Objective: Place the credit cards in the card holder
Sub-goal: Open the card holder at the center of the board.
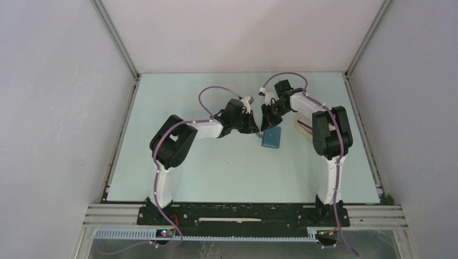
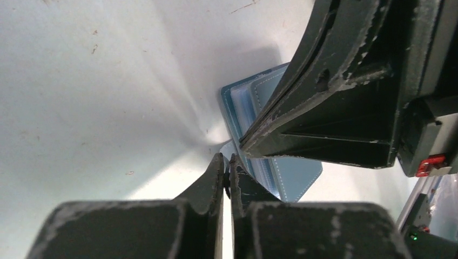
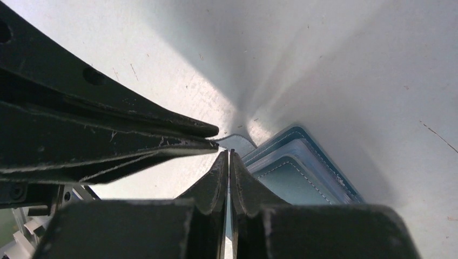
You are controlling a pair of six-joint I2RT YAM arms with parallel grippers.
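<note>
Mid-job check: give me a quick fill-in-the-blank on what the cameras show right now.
1. The wallet is ___ in colour.
2. Its stitching is ___.
3. The right gripper has its jaws ___.
Missing words: blue; white; shut.

Left hand (image 2: 227,162) and right hand (image 3: 227,156) tip-to-tip over card holder (image 2: 294,172); open table (image 1: 216,167) around.

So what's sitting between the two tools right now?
Only a small blue flap of the card holder. In the right wrist view it pokes out between the left tool and the right tool, whose tips almost meet.
</note>
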